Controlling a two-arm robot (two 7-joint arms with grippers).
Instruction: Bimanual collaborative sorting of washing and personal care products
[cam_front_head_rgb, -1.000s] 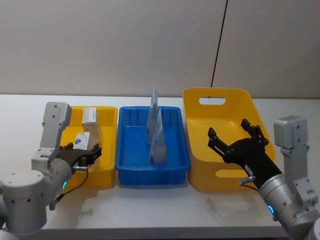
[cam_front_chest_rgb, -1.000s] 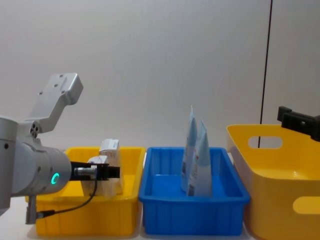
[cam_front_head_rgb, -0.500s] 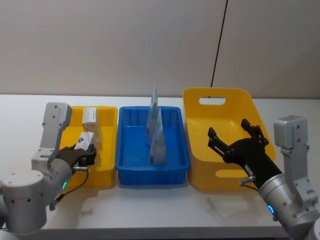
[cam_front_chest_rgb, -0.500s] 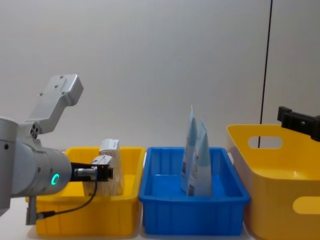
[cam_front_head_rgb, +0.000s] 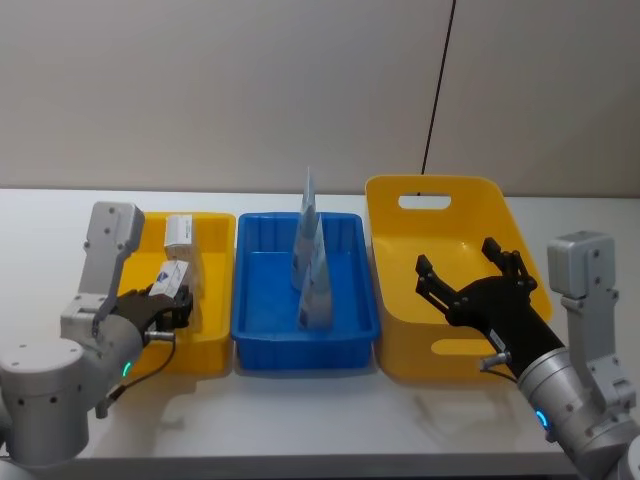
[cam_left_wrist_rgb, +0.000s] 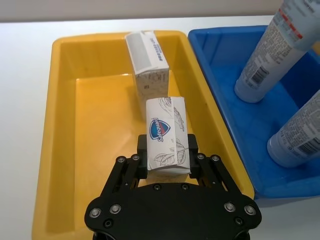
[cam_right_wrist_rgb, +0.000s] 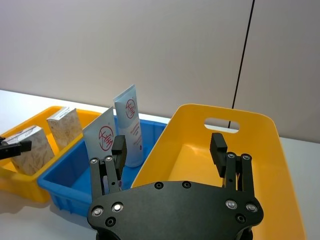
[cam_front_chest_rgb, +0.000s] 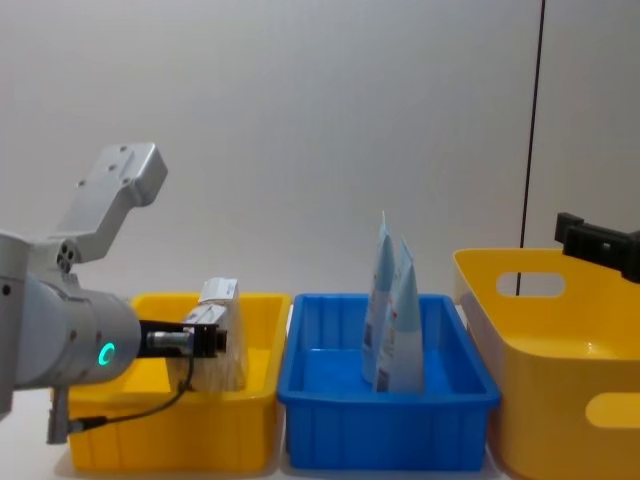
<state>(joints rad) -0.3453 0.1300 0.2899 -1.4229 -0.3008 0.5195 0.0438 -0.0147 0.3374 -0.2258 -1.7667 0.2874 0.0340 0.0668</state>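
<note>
Item 1: whitish leaf-print pack (cam_left_wrist_rgb: 166, 131). We find it clamped between the fingers of the left gripper (cam_left_wrist_rgb: 167, 150), within the small yellow tray (cam_left_wrist_rgb: 60, 125), lower left of the head view.
Item 2: beige wrapped pack (cam_left_wrist_rgb: 146, 62), upright just beyond it, same tray.
Item 3: two pale-blue pouches (cam_front_head_rgb: 308, 250), upright in the blue tray (cam_front_head_rgb: 262, 300), centre.
Right gripper (cam_front_head_rgb: 460, 262): we note it spread wide, grasping nothing, over the large yellow basket (cam_front_head_rgb: 440, 188), lower right.
</note>
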